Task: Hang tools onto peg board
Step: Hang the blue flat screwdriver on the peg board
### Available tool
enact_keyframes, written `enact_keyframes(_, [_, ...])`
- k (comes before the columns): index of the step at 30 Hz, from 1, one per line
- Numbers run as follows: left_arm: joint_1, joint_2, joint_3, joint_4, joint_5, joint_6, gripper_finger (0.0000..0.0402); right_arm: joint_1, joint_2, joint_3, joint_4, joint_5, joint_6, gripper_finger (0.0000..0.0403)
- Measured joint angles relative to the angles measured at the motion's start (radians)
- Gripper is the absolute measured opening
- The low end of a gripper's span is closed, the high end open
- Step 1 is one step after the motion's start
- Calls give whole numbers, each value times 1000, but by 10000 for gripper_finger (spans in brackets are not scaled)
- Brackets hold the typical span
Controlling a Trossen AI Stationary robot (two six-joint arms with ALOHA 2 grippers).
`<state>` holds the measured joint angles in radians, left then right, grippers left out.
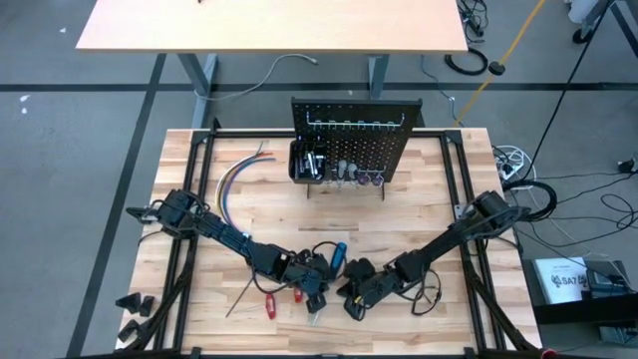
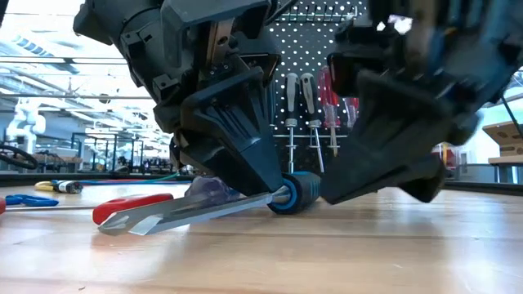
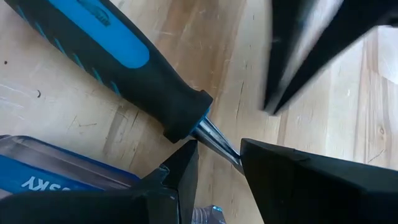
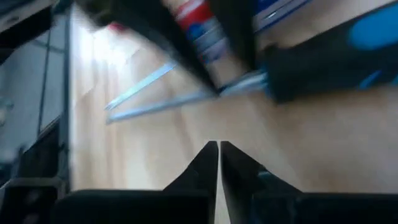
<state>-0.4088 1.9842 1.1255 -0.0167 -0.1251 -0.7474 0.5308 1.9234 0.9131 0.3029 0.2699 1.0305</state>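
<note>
Left pincer around blue screwdriver shaft, near edge of surface.

We find the left pincer (image 3: 217, 168) part open around the blue screwdriver's (image 3: 118, 65) shaft by its handle, low on the surface (image 1: 419, 199). Right pincer (image 4: 219, 155) closed, empty, just right. Peg board (image 1: 354, 135) stands far, centre.

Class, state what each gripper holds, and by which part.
Left gripper: nothing yet, part open around the blue-handled screwdriver's metal shaft beside the handle. Right gripper: shut, holding nothing.
</note>
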Motion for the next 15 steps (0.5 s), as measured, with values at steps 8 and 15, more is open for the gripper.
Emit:
enact_keyframes(8, [8, 0, 0, 1, 15, 31, 130, -37, 56, 33, 30, 53, 20, 1])
enact_keyframes(15, [17, 0, -1, -8, 14, 66, 130, -42, 78, 94, -5, 64, 32, 0])
